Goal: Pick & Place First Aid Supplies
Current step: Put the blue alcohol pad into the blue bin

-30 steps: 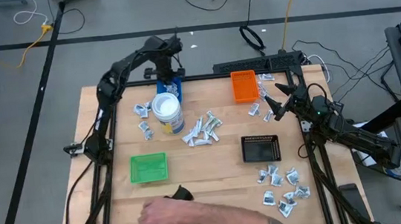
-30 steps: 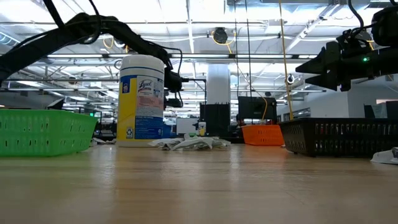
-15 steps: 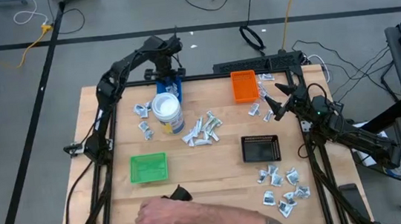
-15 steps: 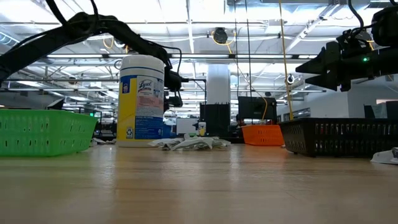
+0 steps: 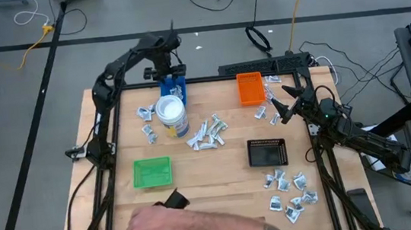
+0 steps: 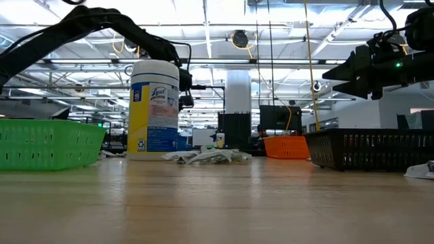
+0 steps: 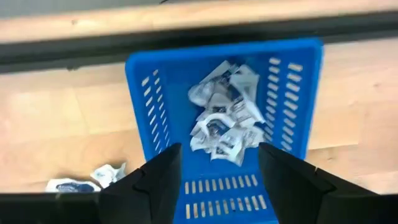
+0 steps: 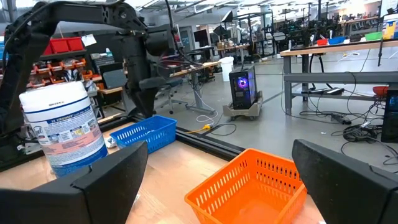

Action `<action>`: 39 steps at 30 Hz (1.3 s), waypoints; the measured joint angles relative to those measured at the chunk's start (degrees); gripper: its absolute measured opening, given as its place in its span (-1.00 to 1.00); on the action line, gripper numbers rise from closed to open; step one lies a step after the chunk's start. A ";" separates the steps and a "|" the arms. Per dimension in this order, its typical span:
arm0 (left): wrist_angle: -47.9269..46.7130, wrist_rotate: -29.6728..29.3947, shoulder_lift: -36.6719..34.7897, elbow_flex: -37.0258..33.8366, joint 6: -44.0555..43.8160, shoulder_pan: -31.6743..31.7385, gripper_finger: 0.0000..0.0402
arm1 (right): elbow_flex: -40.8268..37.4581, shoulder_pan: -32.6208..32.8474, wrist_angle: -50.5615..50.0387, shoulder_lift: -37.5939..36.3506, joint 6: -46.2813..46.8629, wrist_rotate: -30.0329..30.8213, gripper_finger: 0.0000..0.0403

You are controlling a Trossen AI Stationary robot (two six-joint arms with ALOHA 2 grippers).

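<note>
A blue tray (image 5: 174, 85) stands at the table's far edge behind a white tub (image 5: 171, 112). A heap of white first aid supplies (image 7: 225, 121) lies on the tray's floor. My left gripper (image 5: 165, 56) hangs open above the tray's far part, nothing between its fingers (image 7: 158, 180). More supplies lie loose on the table: a pile in the middle (image 5: 207, 134), a few left of the tub (image 5: 145, 121), and a group at the near right (image 5: 290, 194). My right gripper (image 5: 281, 107) waits open at the right, beside the orange tray (image 5: 249, 87).
A green tray (image 5: 153, 172) stands at the near left and a black tray (image 5: 268, 153) at the right of centre. A person's hand and forearm (image 5: 187, 228) reach in over the near edge. A few packets (image 5: 270, 85) lie by the orange tray.
My left gripper has risen a little, still above the blue tray. The person's hand at the near edge has shifted toward the table's left.
</note>
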 joint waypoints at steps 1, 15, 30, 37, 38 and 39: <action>0.30 0.15 -0.95 -1.48 0.02 0.23 0.07 | -0.01 0.00 -0.01 0.00 0.00 0.01 0.95; 13.27 -3.44 -23.61 -34.01 -4.31 0.05 0.11 | 0.00 0.01 0.01 -0.01 0.00 0.02 0.95; 16.32 -4.83 -41.66 -54.83 -6.45 2.34 0.20 | -0.01 0.01 0.01 -0.01 0.00 0.02 0.95; 20.75 -4.77 -40.32 -57.60 -7.03 1.54 0.20 | 0.00 0.00 0.01 -0.01 0.00 0.01 0.95; 21.48 -4.74 -40.10 -58.04 -7.21 1.35 0.20 | 0.01 0.01 0.01 -0.02 0.00 0.02 0.95; 22.20 -4.72 -39.95 -58.64 -7.30 1.25 0.20 | 0.01 -0.01 0.01 -0.01 0.00 0.02 0.95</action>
